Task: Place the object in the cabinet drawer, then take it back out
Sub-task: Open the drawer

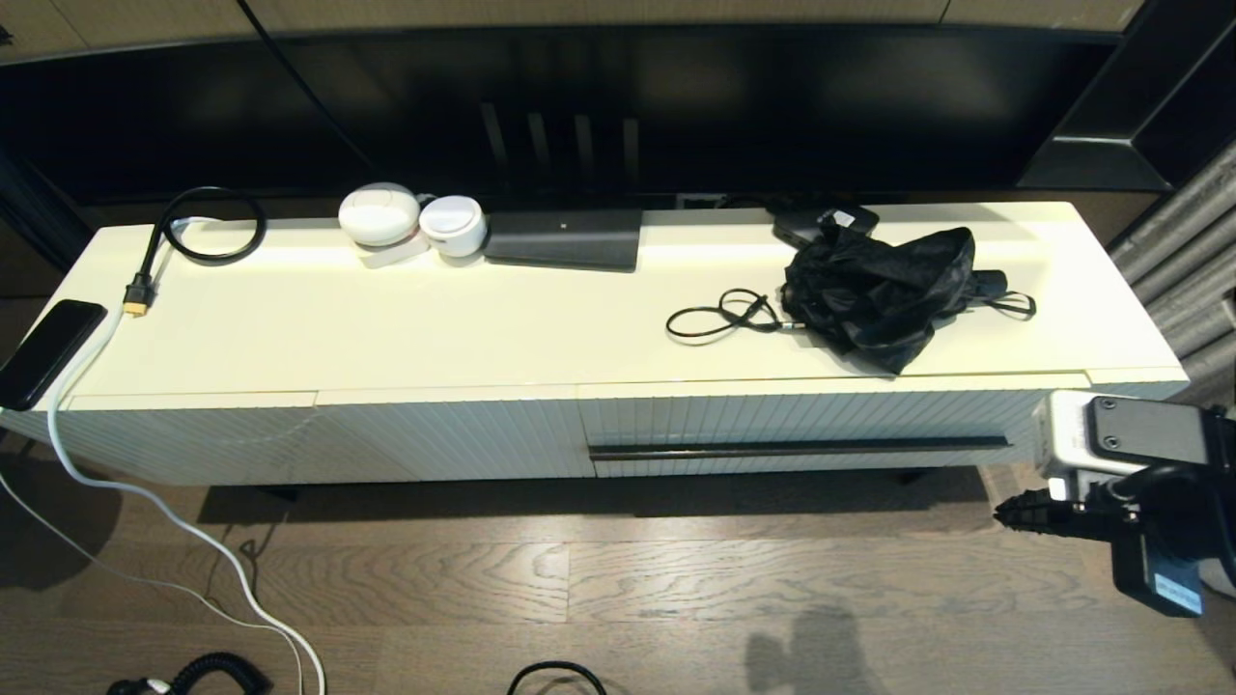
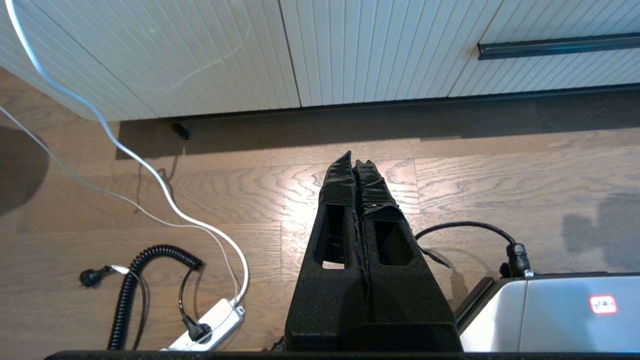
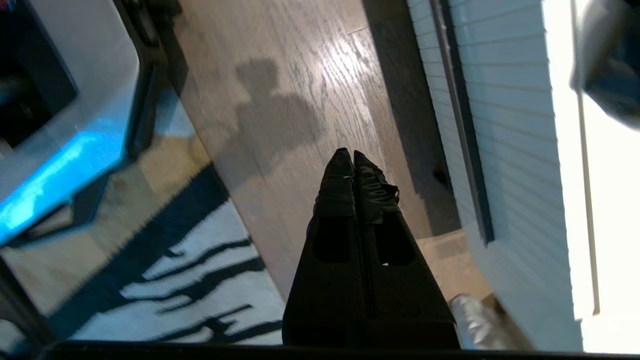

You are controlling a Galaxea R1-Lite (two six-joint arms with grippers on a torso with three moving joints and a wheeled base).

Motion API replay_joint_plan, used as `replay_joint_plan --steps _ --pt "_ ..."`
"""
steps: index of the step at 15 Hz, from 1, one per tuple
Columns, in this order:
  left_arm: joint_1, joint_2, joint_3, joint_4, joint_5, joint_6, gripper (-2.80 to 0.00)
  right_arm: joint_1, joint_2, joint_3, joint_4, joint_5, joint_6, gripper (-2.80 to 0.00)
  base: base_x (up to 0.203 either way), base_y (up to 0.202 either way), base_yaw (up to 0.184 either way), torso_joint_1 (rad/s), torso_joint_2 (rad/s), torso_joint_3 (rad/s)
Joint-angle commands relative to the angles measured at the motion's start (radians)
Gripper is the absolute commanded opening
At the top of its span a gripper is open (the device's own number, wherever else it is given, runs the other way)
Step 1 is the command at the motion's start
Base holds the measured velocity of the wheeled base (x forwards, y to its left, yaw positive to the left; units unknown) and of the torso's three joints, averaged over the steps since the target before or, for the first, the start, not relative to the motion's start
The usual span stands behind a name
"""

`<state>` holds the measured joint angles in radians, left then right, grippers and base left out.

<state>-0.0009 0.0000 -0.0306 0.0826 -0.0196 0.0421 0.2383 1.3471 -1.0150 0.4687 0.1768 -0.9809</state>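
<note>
The cabinet drawer (image 1: 801, 417) is closed, a ribbed cream front on the cabinet's right half with a long black bar handle (image 1: 801, 449). A crumpled black folding umbrella (image 1: 884, 290) lies on the cabinet top above it. My right gripper (image 1: 1004, 516) hovers low over the floor, beyond the drawer's right end and in front of it, shut and empty. In the right wrist view its tips (image 3: 349, 152) point along the floor beside the handle (image 3: 462, 135). My left gripper (image 2: 354, 159) is outside the head view; it hangs over the floor before the cabinet, shut and empty.
On the cabinet top lie a phone (image 1: 48, 352), a looped black cable (image 1: 208, 227), two white round items (image 1: 381, 214), a flat black box (image 1: 565, 238) and a thin black cord (image 1: 724, 314). A white cable (image 1: 193, 541) runs across the floor to a power strip (image 2: 205, 325). A striped rug (image 3: 175, 280) lies nearby.
</note>
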Motion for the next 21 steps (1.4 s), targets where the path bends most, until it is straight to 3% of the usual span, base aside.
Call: replay_joint_plan --steps 1,4,7,15,18,21 --pt "0.001 0.0 0.0 0.0 0.0 0.001 -2.8 0.004 0.105 -0.012 -0.001 0.0 -0.071 -2.8 0.0 0.0 0.0 0.0 0.0 0.0" --pt "0.001 0.0 0.0 0.0 0.0 0.001 -2.8 0.003 0.215 -0.024 -0.07 -0.012 -0.179 -2.8 0.0 0.0 0.0 0.0 0.0 0.0" --pt "-0.001 0.0 0.0 0.0 0.0 0.001 -2.8 -0.002 0.281 -0.024 -0.125 -0.013 -0.225 -2.8 0.0 0.0 0.0 0.0 0.0 0.0" --pt "0.001 0.001 0.0 0.0 0.0 0.001 -2.8 -0.002 0.439 0.033 -0.351 -0.082 -0.249 -2.8 0.0 0.0 0.0 0.0 0.0 0.0" --pt "0.001 0.0 0.0 0.0 0.0 0.001 -2.8 -0.001 0.507 0.11 -0.637 -0.115 -0.253 -2.8 0.0 0.0 0.0 0.0 0.0 0.0" --pt "0.001 0.0 0.0 0.0 0.0 0.001 -2.8 0.003 0.507 0.129 -0.656 -0.126 -0.285 -2.8 0.0 0.0 0.0 0.0 0.0 0.0"
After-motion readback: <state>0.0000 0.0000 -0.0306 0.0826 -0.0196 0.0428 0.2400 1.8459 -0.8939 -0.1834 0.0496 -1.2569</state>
